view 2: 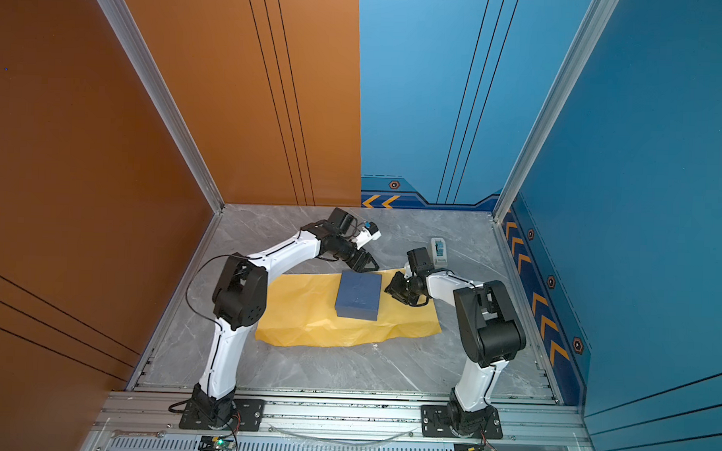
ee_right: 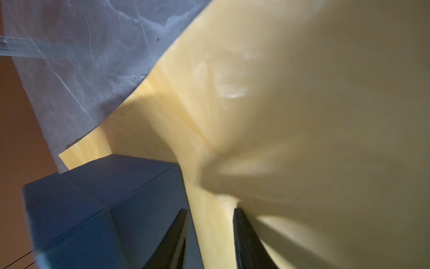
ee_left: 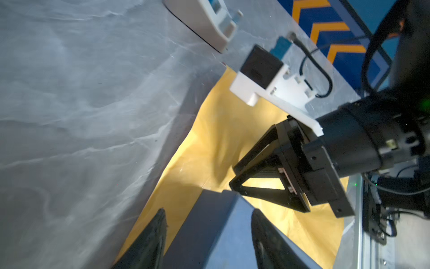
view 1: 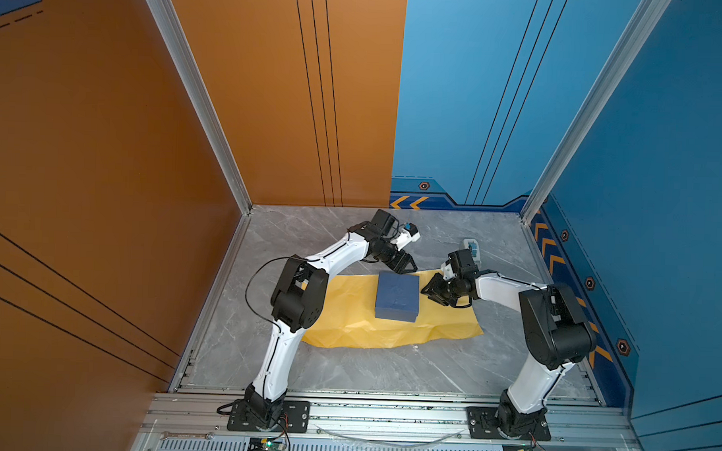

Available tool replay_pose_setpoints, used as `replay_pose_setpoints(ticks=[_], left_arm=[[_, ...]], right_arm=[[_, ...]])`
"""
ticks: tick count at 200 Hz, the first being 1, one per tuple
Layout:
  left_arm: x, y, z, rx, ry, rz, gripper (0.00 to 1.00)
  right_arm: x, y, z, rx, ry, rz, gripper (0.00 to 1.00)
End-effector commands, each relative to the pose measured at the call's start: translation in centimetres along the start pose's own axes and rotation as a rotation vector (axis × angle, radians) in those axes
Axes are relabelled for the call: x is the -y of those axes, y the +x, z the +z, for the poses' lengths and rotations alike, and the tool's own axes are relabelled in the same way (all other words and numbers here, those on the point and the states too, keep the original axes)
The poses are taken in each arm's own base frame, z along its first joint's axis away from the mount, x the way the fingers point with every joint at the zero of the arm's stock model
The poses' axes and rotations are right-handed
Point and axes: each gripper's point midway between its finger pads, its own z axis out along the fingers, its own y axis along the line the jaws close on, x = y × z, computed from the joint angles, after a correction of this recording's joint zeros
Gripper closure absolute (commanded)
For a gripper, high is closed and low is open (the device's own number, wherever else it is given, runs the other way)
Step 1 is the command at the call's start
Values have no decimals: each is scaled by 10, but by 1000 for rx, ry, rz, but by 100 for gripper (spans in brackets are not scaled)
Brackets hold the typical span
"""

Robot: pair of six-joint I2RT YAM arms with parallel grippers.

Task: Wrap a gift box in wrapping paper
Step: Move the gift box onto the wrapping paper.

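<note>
white arms w/ blk joints, thin blk cables.

Grey marbled desk. White tape dispenser with blue roll, lying toward far right corner. Orange wall panel along left edge and part of far edge; blue wall panel along the rest. Silver wrench beside metal rail, past front edge.
</note>
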Motion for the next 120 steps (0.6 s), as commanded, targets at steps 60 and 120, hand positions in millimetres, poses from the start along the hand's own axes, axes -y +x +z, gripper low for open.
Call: replay_pose_setpoints(ticks=[60, 120], left_arm=[[53, 5, 26, -108, 241, 87, 43], [61, 23, 13, -174, 285, 100, 49]], right_arm=[[45, 13, 12, 16, 121, 104, 74], [52, 17, 13, 13, 137, 119, 76]])
